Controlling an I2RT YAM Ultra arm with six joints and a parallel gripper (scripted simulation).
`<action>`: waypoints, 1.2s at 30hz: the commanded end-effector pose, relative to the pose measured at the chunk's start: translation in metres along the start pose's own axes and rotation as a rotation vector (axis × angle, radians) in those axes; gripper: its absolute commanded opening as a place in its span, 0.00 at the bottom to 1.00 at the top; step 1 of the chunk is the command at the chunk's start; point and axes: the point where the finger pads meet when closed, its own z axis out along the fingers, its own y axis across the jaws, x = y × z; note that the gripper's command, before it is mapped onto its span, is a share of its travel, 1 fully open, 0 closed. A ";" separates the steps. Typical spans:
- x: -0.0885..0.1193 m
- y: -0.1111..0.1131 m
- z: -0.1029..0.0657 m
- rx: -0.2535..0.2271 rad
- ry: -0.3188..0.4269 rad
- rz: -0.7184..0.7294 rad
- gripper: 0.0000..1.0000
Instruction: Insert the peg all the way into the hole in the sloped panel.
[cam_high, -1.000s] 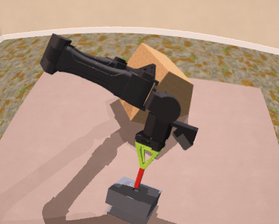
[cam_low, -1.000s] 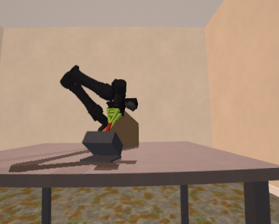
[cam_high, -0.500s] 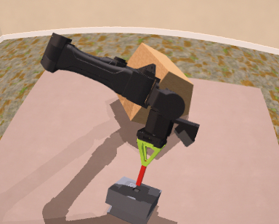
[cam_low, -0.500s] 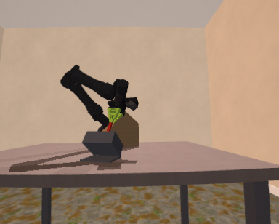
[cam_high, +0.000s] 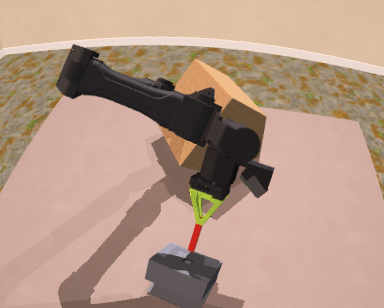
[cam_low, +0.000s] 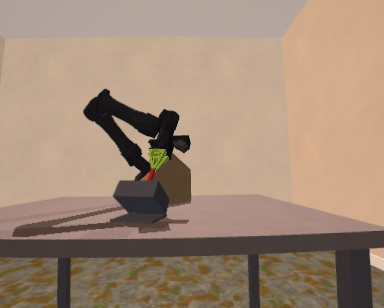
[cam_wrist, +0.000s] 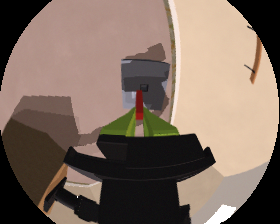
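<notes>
A thin red peg (cam_high: 195, 237) (cam_low: 151, 174) (cam_wrist: 139, 105) is held by my gripper (cam_high: 202, 218) (cam_low: 155, 166) (cam_wrist: 140, 120), whose lime-green fingers are shut on its upper end. The peg's lower tip is just short of the small hole (cam_high: 186, 259) (cam_wrist: 143, 87) in the top face of the dark grey sloped panel block (cam_high: 181, 280) (cam_low: 141, 196) (cam_wrist: 146, 73) near the table's front edge. Most of the peg's length shows above the panel.
A tan wooden box (cam_high: 234, 111) (cam_low: 179, 181) stands behind the arm at the middle of the pinkish table (cam_high: 310, 225) (cam_low: 260, 220). The black arm (cam_high: 150, 102) reaches over from the back left.
</notes>
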 end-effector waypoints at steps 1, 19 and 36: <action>-0.005 -0.020 -0.011 0.022 -0.017 0.055 0.00; -0.006 -0.027 -0.017 0.022 -0.017 0.055 0.00; -0.007 -0.025 0.001 0.022 -0.017 0.055 0.00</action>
